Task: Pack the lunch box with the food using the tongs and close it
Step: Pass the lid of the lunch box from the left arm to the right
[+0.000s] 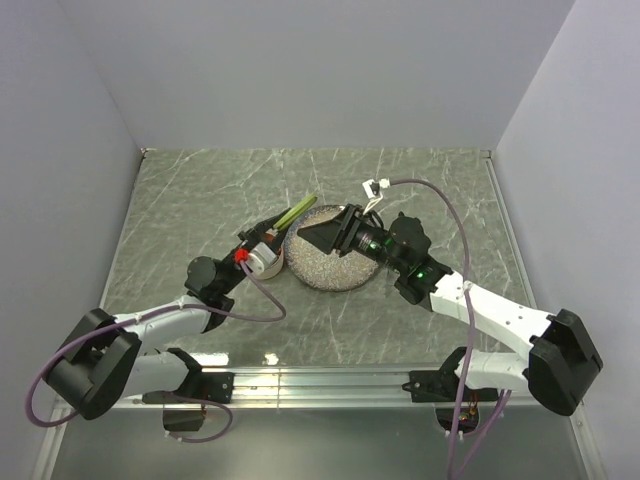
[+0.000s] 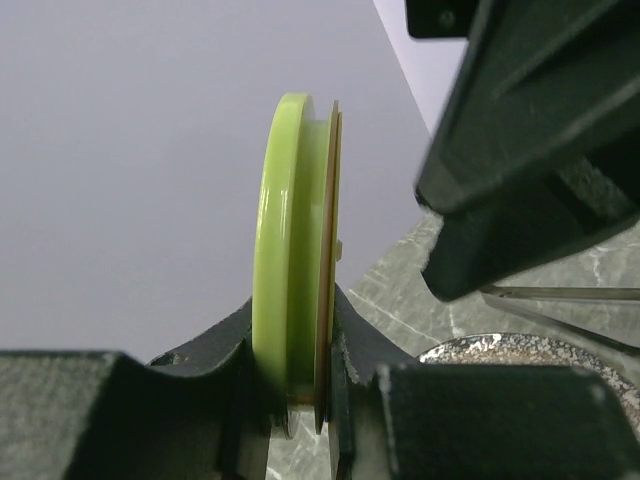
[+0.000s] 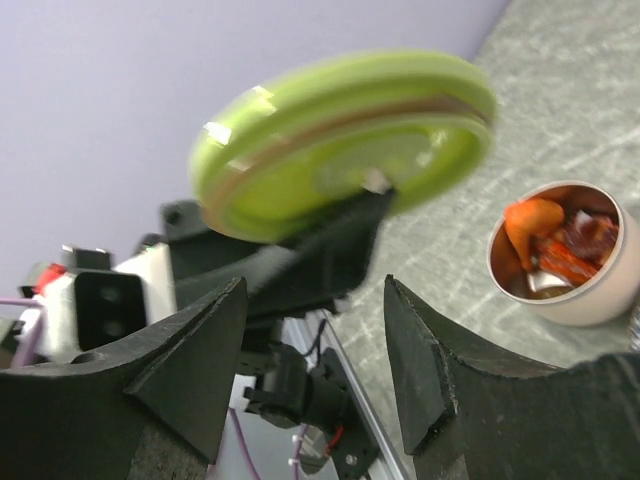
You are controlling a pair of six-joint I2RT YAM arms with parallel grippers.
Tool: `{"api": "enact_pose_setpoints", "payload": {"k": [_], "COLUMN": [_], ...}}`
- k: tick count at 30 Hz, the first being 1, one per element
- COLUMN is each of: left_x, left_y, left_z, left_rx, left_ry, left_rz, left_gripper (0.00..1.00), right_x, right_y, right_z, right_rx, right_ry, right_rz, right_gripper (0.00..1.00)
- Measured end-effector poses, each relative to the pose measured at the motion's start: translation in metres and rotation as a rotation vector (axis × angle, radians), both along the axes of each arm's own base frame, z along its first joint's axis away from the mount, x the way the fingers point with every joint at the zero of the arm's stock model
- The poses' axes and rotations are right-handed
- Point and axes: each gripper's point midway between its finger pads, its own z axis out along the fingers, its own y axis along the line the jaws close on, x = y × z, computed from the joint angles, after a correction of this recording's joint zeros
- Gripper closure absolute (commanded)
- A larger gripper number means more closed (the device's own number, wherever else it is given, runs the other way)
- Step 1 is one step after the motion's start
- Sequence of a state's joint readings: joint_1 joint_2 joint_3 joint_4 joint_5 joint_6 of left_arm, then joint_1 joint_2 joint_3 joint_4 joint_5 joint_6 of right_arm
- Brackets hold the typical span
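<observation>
Left gripper (image 2: 300, 375) up close is clamped tight on the rim of the green lid (image 2: 290, 240). Right gripper (image 3: 315, 370) has its jaws apart, nothing between them. Just past its fingers, off to one side, sits the steel tin (image 3: 598, 300), uncovered, with orange and brown food (image 3: 545, 240) inside.

Soft, even light falls from above, and shadows on the marbled desk (image 1: 200, 200) are faint. In the right wrist view the green lid (image 3: 340, 140) is blurred, with small white glints; the left pincer (image 3: 315, 285) looms dark and soft-edged.
</observation>
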State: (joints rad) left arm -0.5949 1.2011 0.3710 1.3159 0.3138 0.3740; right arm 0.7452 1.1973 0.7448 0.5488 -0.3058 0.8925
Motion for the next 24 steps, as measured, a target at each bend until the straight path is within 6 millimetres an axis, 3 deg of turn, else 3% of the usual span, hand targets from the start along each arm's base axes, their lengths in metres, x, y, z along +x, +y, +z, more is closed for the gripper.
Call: {"api": "enact_pose_setpoints", "payload": {"k": [10, 18, 24], "left_x": [-0.001, -0.004, 0.001], "left_y": [-0.005, -0.010, -0.016], "left_z": [-0.002, -0.001, -0.016], "left_rx": [0.042, 0.084, 0.154], "left_ry": [-0.050, -0.108, -0.120], "left_rz": [0.064, 0.130, 0.209], "left_gripper": [1.00, 1.00, 1.00], "right_x": [0.002, 0.016, 0.024], "right_y": [-0.017, -0.025, -0.028], "right_z": [0.029, 0.025, 0.019], "right_rx": [0.063, 0.046, 0.026], "right_ry": [-0.053, -0.040, -0.023], "right_rz": [-0.034, -0.060, -0.059], "right_gripper": [0.36, 0.36, 0.36]}}
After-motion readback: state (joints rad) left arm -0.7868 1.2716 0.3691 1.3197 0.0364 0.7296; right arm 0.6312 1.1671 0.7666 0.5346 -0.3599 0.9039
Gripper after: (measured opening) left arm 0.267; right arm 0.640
